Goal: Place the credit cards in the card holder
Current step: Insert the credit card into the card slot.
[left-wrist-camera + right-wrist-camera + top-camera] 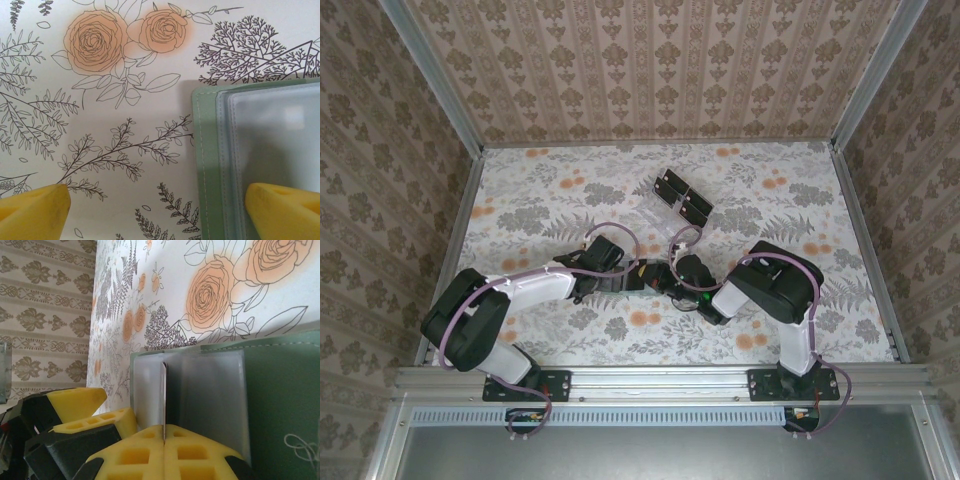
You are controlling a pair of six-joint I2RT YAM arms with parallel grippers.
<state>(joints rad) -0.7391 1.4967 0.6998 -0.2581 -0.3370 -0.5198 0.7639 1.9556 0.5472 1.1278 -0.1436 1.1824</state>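
The card holder lies open on the flowered table, sage green with frosted clear sleeves inside. My left gripper is open and low: one yellow fingertip is over bare table, the other over the sleeves. My right gripper is shut on a thin credit card, seen edge-on and standing against the card holder's sleeves. In the top view both grippers meet mid-table, left gripper beside right gripper. More black credit cards lie at the back.
A clear plastic tray holds the black cards behind the grippers. Papered walls with metal rails enclose the table on three sides. The left gripper's yellow fingers sit close beside the right gripper. Cables loop over both arms.
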